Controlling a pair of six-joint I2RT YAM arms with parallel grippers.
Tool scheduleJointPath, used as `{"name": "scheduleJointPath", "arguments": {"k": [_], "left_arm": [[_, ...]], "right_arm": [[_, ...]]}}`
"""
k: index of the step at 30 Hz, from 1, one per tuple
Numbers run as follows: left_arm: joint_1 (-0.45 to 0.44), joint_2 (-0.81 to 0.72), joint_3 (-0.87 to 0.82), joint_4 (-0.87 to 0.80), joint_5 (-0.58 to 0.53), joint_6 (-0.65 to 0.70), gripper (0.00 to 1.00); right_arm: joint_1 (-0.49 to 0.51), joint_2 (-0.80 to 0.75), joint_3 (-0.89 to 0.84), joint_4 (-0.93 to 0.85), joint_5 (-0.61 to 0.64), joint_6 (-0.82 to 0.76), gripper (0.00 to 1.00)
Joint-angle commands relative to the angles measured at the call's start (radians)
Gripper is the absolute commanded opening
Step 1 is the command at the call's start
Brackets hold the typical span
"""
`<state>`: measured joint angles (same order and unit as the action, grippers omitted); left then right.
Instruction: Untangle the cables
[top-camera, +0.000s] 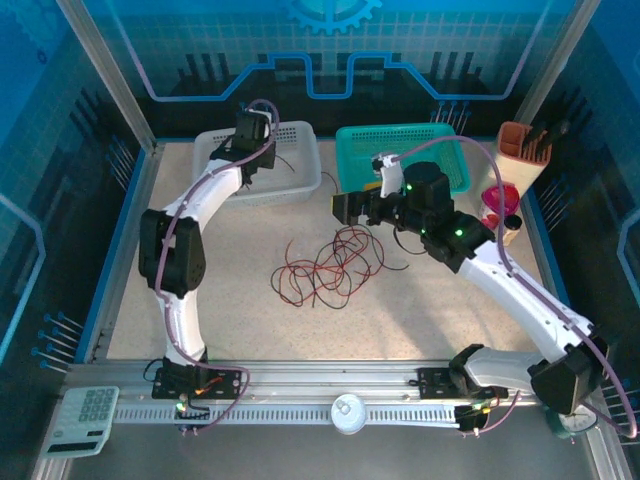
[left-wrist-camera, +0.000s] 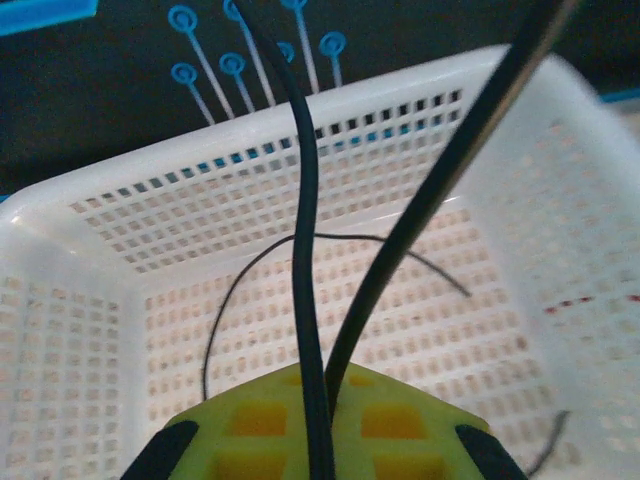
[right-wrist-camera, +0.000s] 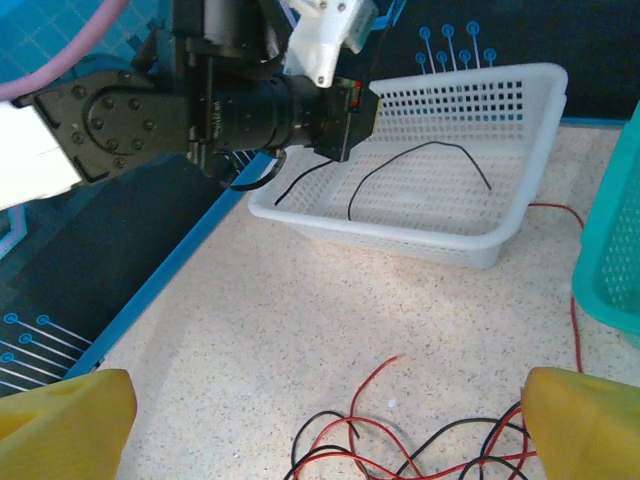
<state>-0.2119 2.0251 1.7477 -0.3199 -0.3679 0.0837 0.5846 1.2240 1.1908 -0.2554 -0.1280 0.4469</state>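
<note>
Left gripper (left-wrist-camera: 318, 410) is clamped on a black cable (left-wrist-camera: 306, 200), its yellow fingers pressed together over the white basket (left-wrist-camera: 300, 130); a thin black strand (left-wrist-camera: 350, 238) lies curved on the basket floor, and I cannot tell whether it is the same cable's tail or a second one. Right gripper (top-camera: 343, 207) hangs with its jaws wide apart and nothing between them, above the far edge of the tangle of red and black cables (top-camera: 330, 265).

By my reading the job is barely begun; black wire has reached the basket, while the bulk lies looped together mid-table, reds and blacks crossing many times.

Room is uneven; the left gripper hovers above the basket's perforated walls; the teal basket (top-camera: 400, 128) stands just beside the right gripper, and a red strand (right-wrist-camera: 574, 310) trails beside it; the table (top-camera: 240, 300) toward the arm bases is bare and offers space for spreading loops.
</note>
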Motion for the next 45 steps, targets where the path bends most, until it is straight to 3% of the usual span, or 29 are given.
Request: {"name": "scheduleJointPath", "arguments": {"k": [1,12,23,31,40,45], "left_arm": [[0.009,0.052,0.084,-0.063,-0.142,0.102,0.00],[0.005,0.216,0.116,0.059,-0.414,0.379,0.00],[-0.004,0.261,0.112,0.082,-0.394,0.438,0.01],[-0.007,0.273,0.153,0.032,-0.340,0.412,0.45],[-0.007,0.263,0.194,-0.007,-0.312,0.359,0.75],[-0.007,0.238,0.166,-0.023,-0.279,0.330,0.86]], "right_arm": [[0.017,0.029,-0.008,0.060,-0.050,0.033,1.00],[0.017,0.016,-0.037,0.082,-0.050,0.053,1.00],[0.016,-0.007,-0.043,0.066,-0.035,0.050,0.99],[0.017,-0.001,-0.039,0.062,-0.041,0.055,1.00],[0.017,0.002,-0.032,0.061,-0.047,0.054,1.00],[0.014,0.002,-0.033,0.065,-0.045,0.055,1.00]]}}
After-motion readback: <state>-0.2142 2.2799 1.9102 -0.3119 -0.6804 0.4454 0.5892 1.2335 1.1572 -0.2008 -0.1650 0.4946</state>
